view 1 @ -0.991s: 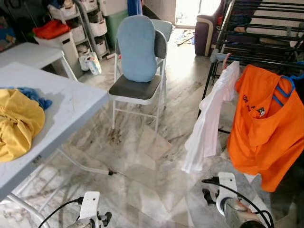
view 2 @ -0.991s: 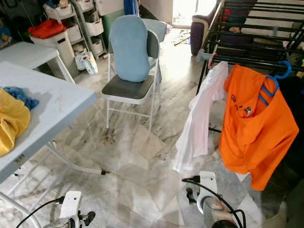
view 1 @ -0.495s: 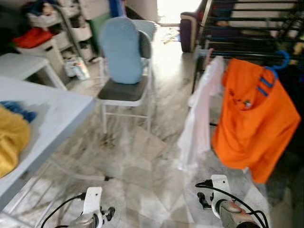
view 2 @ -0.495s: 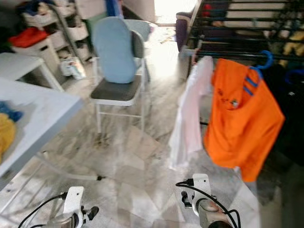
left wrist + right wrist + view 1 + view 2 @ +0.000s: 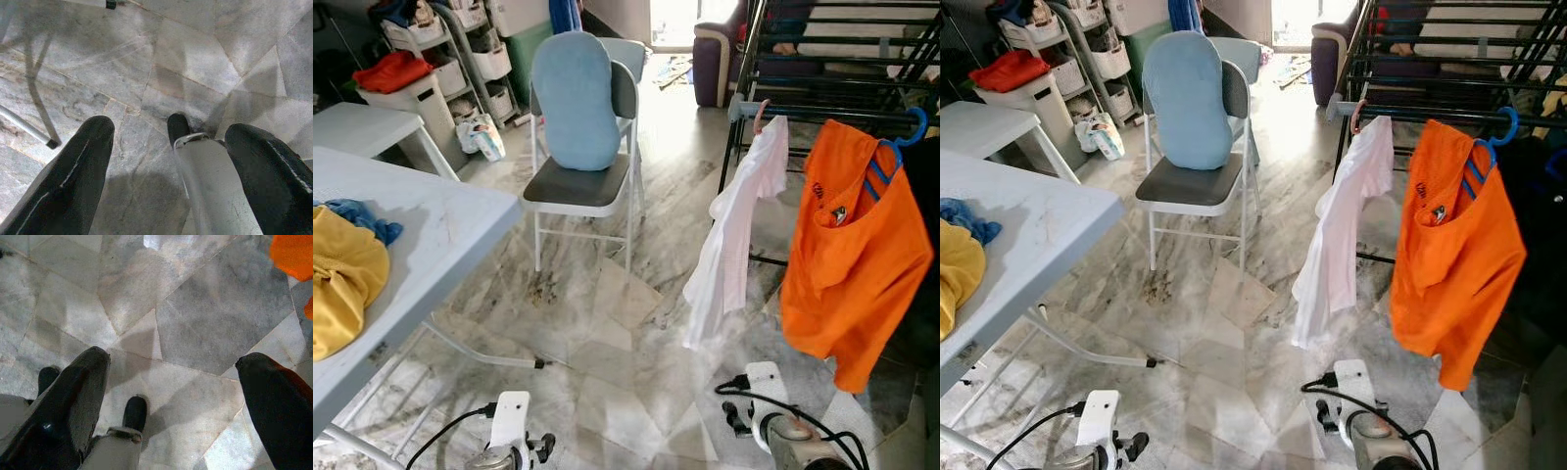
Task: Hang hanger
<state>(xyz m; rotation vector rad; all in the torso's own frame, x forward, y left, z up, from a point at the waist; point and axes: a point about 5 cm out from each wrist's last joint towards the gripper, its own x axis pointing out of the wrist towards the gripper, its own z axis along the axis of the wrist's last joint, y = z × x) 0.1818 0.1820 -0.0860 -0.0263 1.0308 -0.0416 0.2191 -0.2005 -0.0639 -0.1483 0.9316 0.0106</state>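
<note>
Both arms hang idle; the left gripper [image 5: 166,161] and right gripper [image 5: 171,396] are spread, grasping nothing. The blue plastic hanger [image 5: 899,157] carrying the orange shirt [image 5: 852,255] already hooks the black drying rack [image 5: 832,59] at right, so the hanging step looks finished.

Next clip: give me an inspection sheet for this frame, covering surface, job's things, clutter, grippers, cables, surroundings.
Surface: marble floor; white table holding yellow cloth.
Job's things: orange shirt on blue hanger, white shirt, both on drying rack.
Clutter: storage shelves, bag.
Grippers: left gripper and right gripper open, empty, low over floor.
Cables: black leads at both wrists.
Surroundings: chair with blue cushion.
</note>
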